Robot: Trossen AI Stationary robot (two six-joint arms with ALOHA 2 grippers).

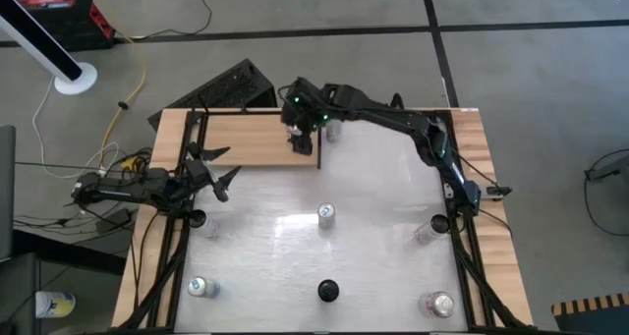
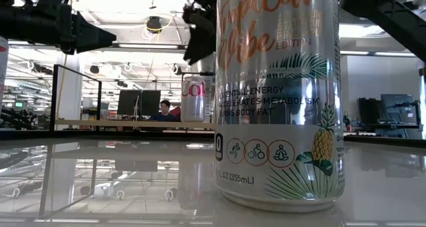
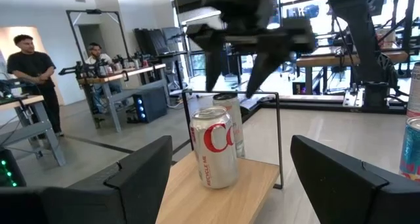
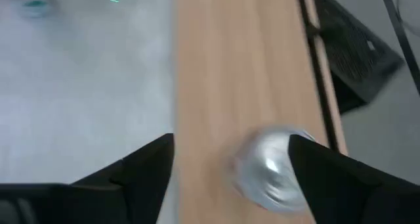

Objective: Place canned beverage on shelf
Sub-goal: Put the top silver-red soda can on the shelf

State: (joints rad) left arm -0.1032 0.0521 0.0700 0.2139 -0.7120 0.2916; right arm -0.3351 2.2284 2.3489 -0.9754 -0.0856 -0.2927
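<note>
The flat light-brown wood-grain shelf (image 1: 257,139), edged by thin black bars, lies at the worktop's 11 o'clock corner and carries one silver canned beverage with red lettering (image 3: 213,147) standing upright near its right end; the script cannot be read in full. The right gripper (image 1: 298,137) hangs directly above this can, its dark fingers (image 4: 141,168) spread wide and not touching it, the silver can top (image 4: 271,165) sitting between them below.

Close to the low camera stands a silver can printed with a pineapple and palm leaves (image 2: 279,94), reading "Vibe", "ESSENTIAL ENERGY" and "12 FL OZ (355mL)".

On the glossy white worktop (image 1: 373,188), further cans stand well apart.

The left gripper (image 1: 218,181) waits at 9 o'clock, fingers wide, holding nothing.
</note>
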